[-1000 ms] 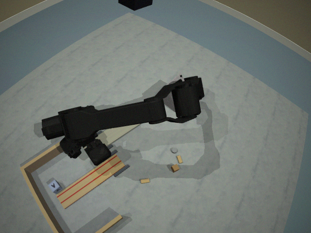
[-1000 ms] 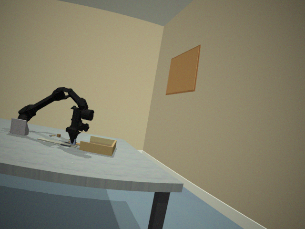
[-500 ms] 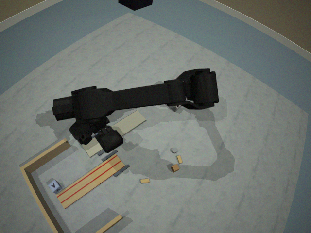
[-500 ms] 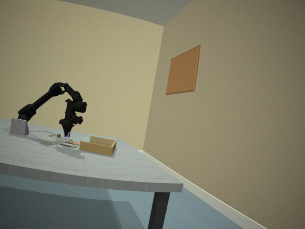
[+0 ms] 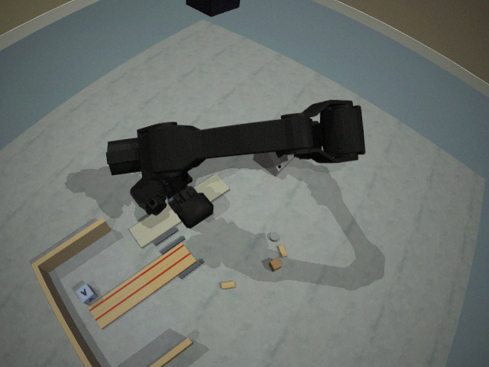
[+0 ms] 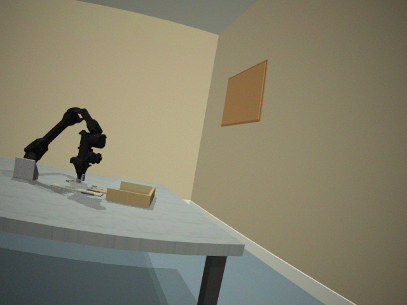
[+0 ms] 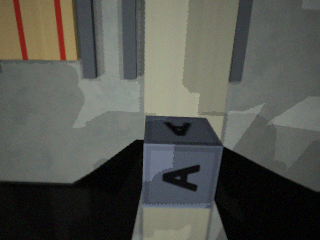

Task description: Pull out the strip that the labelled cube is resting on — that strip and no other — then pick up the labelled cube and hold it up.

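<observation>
The pincer (image 7: 180, 200) is clamped on the labelled cube (image 7: 181, 167) — blue-grey, a black "A" on two faces.

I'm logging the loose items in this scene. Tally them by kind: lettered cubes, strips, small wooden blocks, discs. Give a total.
Lettered cubes: 2 (A cube, V cube)
Strips: 2 (cream strip, red-striped strip)
Small wooden blocks: 3 ()
Grey disc: 1
Total: 8
</observation>
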Controlling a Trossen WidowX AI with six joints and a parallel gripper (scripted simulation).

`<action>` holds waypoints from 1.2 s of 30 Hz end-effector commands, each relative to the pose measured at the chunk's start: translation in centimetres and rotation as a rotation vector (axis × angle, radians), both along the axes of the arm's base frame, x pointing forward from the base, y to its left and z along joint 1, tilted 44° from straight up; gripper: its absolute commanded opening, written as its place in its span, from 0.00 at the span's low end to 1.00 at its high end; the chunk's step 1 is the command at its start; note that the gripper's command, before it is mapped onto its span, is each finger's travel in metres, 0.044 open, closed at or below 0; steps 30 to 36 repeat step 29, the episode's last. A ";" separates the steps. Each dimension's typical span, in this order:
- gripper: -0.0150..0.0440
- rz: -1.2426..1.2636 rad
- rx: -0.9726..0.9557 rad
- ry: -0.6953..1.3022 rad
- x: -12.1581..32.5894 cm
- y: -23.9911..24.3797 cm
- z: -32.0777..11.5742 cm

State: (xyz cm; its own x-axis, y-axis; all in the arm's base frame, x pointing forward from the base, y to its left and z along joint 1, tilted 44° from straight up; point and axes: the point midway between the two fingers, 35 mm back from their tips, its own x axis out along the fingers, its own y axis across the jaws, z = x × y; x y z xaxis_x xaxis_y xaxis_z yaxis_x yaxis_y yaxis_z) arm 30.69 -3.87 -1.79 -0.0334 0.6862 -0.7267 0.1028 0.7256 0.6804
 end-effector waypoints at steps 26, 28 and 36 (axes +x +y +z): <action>0.25 0.005 -0.007 -0.006 -0.5 -2.5 2.7; 0.25 0.005 -0.007 -0.006 -0.5 -2.5 2.7; 0.25 0.005 -0.007 -0.006 -0.5 -2.5 2.7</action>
